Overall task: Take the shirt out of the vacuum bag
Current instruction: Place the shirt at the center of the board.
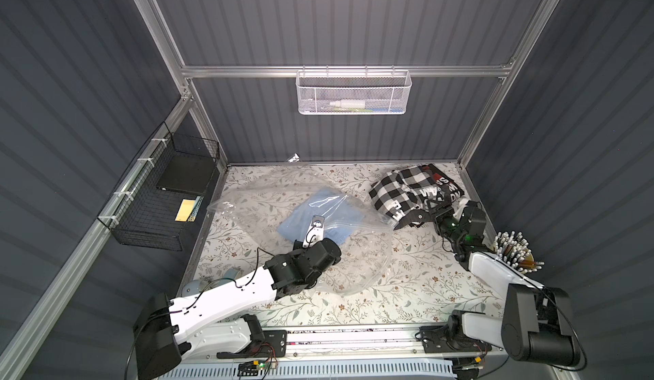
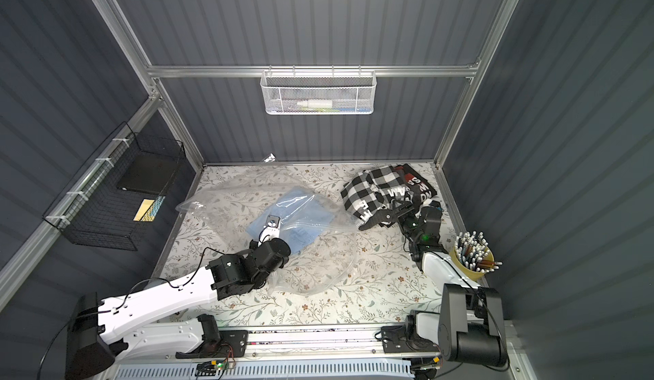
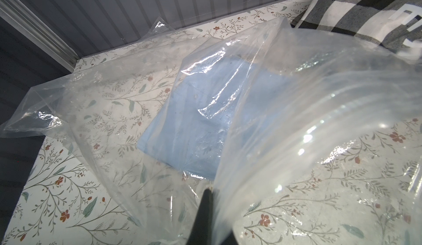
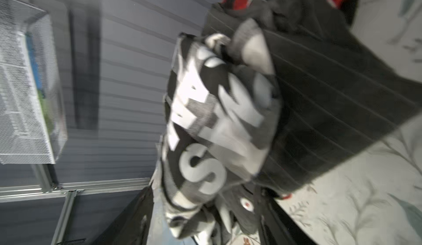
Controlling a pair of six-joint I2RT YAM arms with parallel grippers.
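Observation:
The clear vacuum bag lies crumpled across the middle of the floral table. A folded light-blue shirt lies flat inside it. My left gripper is shut on a pinch of the bag's plastic near the blue shirt, and the film rises from its tips. A black-and-white checked shirt lies outside the bag at the back right, heaped with a black lettered garment. My right gripper has a thick bunch of that checked cloth between wide-set jaws.
A yellow cup of pencils stands at the right table edge beside my right arm. A black wire basket hangs on the left wall. A white mesh basket hangs on the back wall. Bare table lies toward the front.

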